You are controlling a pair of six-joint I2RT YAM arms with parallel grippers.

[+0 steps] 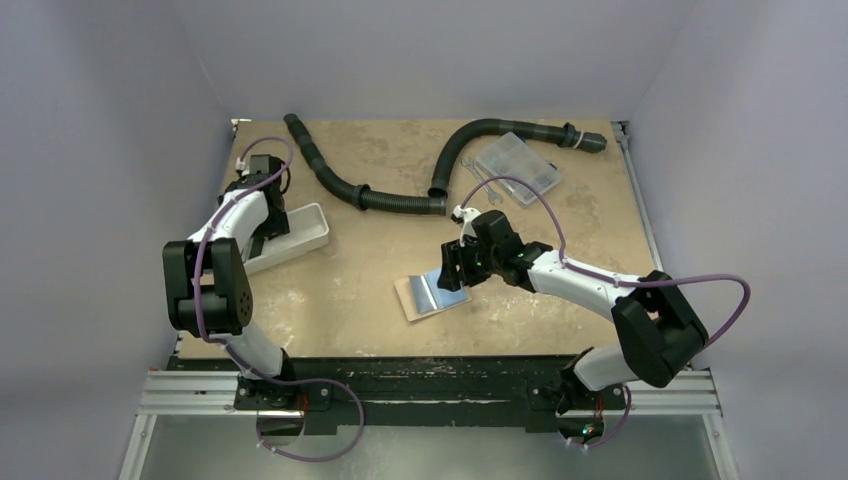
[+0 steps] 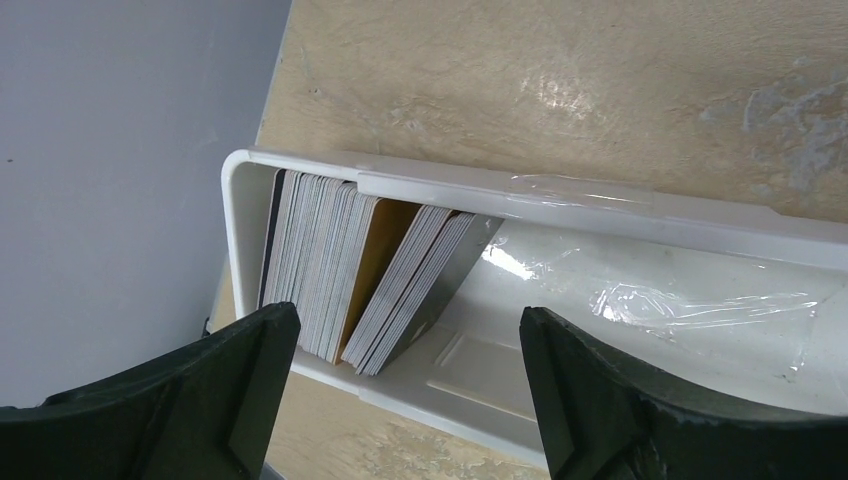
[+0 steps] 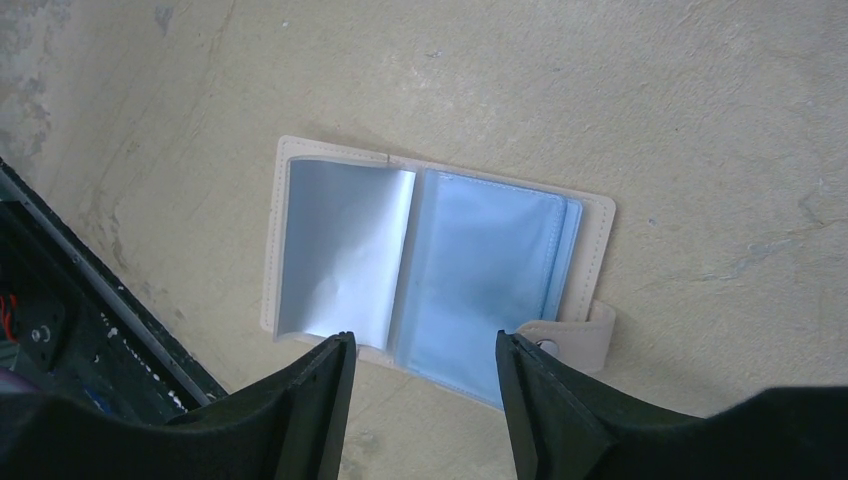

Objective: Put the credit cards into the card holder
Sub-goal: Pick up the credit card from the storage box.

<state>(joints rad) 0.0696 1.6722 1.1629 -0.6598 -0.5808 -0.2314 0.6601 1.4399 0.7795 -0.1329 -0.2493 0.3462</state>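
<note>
Card holder (image 3: 430, 270) lies opened flat on the table (image 1: 340, 300) near its front edge. It has a tan stitched border and pale blue sleeves, and its snap tab (image 3: 572, 340) sticks out to one side. My right gripper (image 3: 422, 345) hangs over it, fingers spread, holding nothing.

Credit cards (image 2: 345, 270) stand on edge, packed into one end of the white tray (image 2: 600, 200) at the table's left side. The outer ones lean, and with the cards edge-on I cannot read any print. My left gripper (image 2: 405, 330) hangs above them, jaws wide, empty.

A black corrugated hose (image 1: 400, 200) and a clear compartment box (image 1: 518, 167) lie at the far side, close together.
</note>
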